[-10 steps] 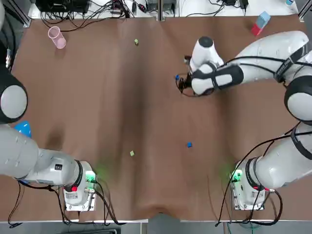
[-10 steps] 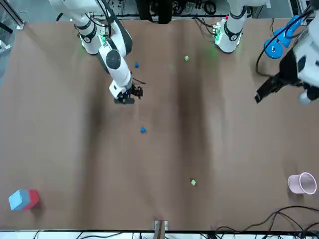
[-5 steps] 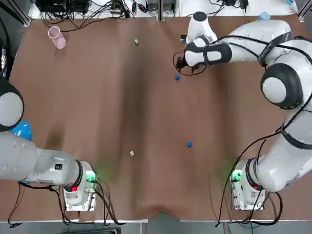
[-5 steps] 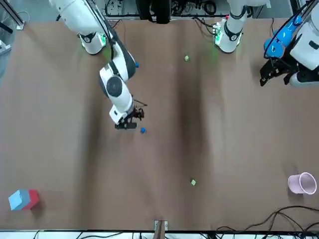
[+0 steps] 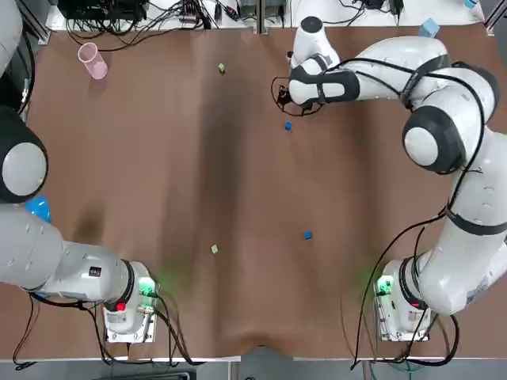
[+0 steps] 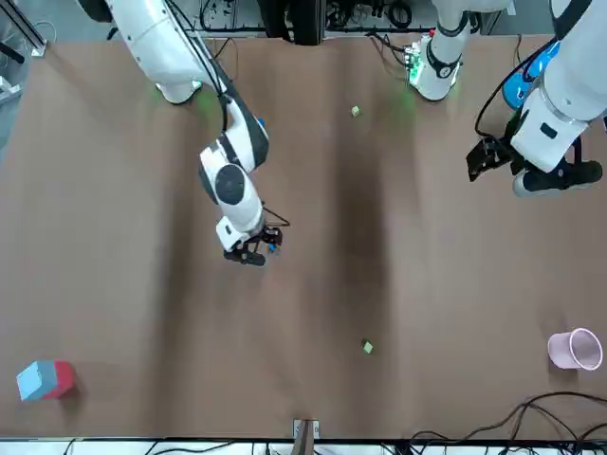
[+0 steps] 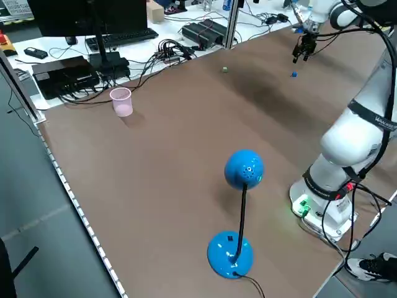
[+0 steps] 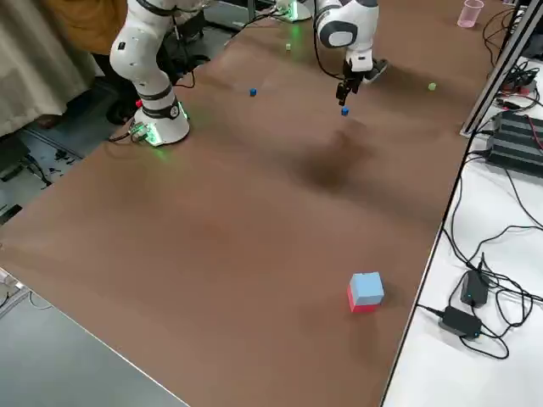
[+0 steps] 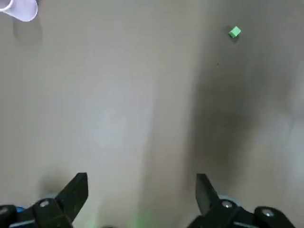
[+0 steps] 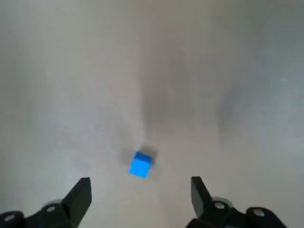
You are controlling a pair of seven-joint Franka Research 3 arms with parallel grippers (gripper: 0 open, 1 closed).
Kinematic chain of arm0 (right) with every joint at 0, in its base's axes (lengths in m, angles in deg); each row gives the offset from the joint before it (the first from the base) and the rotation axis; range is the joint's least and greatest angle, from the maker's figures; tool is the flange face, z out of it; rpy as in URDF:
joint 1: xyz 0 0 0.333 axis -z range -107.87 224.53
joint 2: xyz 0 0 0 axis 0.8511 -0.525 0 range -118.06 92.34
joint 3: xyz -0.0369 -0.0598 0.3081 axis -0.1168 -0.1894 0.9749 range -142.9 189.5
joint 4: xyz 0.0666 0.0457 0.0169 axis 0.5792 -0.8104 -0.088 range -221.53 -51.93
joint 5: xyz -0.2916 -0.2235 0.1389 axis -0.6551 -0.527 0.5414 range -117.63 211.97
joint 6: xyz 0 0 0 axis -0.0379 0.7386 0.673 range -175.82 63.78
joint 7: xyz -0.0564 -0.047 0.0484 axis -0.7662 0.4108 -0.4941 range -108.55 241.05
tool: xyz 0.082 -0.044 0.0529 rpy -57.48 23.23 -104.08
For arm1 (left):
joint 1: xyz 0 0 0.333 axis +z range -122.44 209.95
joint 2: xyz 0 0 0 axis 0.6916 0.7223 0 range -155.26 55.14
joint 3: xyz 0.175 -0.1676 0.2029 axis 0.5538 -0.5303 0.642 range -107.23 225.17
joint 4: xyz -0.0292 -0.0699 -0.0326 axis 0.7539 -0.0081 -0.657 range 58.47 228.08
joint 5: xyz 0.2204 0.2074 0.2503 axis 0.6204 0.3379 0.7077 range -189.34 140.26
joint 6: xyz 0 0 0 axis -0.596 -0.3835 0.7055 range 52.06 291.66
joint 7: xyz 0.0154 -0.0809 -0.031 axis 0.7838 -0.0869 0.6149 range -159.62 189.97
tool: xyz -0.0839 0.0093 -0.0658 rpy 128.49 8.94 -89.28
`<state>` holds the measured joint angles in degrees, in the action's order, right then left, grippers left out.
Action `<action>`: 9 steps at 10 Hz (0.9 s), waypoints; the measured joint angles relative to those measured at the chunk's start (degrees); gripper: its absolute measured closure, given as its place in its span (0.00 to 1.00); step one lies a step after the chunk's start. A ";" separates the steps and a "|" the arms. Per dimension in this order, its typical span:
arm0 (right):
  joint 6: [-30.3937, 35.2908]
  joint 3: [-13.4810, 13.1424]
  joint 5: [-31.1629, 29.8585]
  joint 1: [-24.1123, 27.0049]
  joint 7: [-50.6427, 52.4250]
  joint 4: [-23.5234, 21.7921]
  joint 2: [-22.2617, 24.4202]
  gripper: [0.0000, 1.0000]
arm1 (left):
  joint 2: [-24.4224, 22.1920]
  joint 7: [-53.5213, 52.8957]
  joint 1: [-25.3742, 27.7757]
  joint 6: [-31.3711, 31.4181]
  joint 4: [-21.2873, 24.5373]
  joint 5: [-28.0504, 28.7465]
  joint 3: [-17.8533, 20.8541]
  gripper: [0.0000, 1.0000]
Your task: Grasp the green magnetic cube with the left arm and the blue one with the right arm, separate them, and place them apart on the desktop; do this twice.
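Right gripper (image 10: 140, 181) hovers just off the far blue cube (image 10: 141, 164), jaws spread, empty. Left gripper (image 9: 141, 183) is raised over the counter's (image 5: 158, 158) left side, jaws spread. Far green cube (image 5: 221, 69), near green cube (image 5: 214, 249) and near blue cube (image 5: 307, 235) lie well apart, so it looks finished. Lift straight up, don't nudge the cube. Pink cup (image 5: 91, 59) is out of the way.

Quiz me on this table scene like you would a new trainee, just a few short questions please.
1. True or false: the left end effector, off at the left side of the table, holds a green cube.
2. The right end effector hovers open over: A a pink cup, B a blue cube, C a green cube.
3. How many small cubes lie on the table?
Key: 1 false, it is open and empty; 2 B; 3 four.
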<state>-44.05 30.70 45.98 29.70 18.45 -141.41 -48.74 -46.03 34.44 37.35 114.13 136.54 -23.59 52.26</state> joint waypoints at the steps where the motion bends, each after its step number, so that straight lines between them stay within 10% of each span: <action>1: 0.04 -0.07 0.00 -0.40 -2.59 1.11 -1.08 0.10 | 0.00 -0.02 0.62 0.00 -0.15 0.06 0.29 0.00; 9: -2.22 -0.18 0.01 -1.28 -12.87 1.35 -5.78 0.29 | 0.25 -0.12 2.66 0.01 -0.16 0.09 0.67 0.00</action>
<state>-46.27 30.52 46.00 28.42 5.58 -140.06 -54.52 -45.78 34.32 40.01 114.14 136.38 -23.50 52.93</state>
